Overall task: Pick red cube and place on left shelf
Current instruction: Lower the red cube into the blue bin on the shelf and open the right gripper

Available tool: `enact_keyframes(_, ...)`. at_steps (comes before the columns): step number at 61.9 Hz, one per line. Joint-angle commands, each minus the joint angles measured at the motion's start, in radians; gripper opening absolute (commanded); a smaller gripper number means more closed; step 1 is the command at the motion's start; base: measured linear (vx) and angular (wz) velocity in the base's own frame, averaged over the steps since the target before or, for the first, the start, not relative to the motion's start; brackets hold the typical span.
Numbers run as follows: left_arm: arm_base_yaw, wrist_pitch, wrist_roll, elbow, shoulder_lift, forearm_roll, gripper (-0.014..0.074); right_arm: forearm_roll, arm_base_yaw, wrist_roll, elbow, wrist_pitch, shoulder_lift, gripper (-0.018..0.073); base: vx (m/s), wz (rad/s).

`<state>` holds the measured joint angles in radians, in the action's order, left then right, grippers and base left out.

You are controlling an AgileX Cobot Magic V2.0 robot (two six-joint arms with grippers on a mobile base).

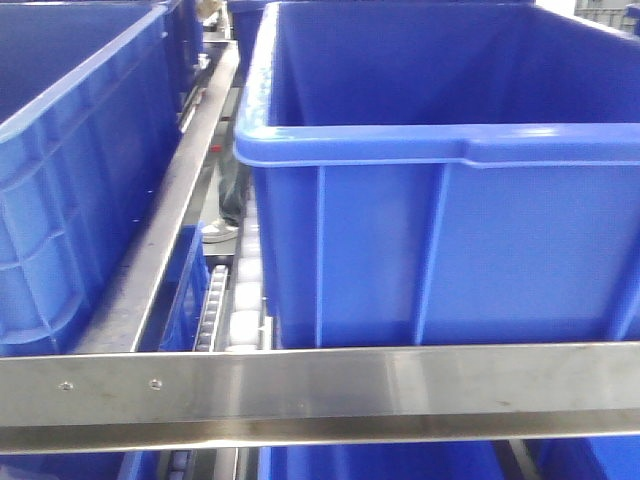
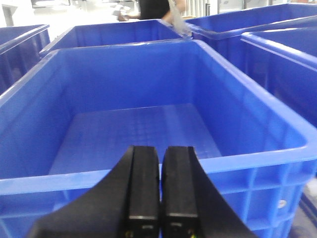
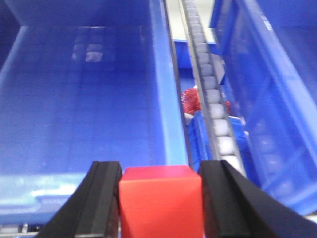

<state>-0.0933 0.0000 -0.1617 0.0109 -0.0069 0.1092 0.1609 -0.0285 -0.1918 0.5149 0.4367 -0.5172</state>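
The red cube fills the bottom of the right wrist view, clamped between the two black fingers of my right gripper, which is shut on it. It hangs over the near rim of a blue bin. In the left wrist view my left gripper is slightly open with nothing in it, its pads a narrow gap apart above the near wall of an empty blue bin. Neither gripper shows in the front view. No left shelf stands out among the bins and rails.
Large blue bins sit side by side on steel rails with white roller tracks between them. A red object lies low beside the rollers. A person's legs stand behind the rack.
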Motion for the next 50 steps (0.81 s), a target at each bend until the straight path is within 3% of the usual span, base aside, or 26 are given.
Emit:
enact_keyframes(1,0.003,-0.084,0.002,0.022,0.006,0.009,0.0106,0.014,0.006,0.002,0.032,-0.089,-0.008,0.0057,0.03,-0.13)
enact_keyframes(50,0.003,-0.084,0.002,0.022,0.006,0.009,0.0106,0.038,0.006,0.002,0.032,-0.1,-0.008,0.0057,0.0,0.02)
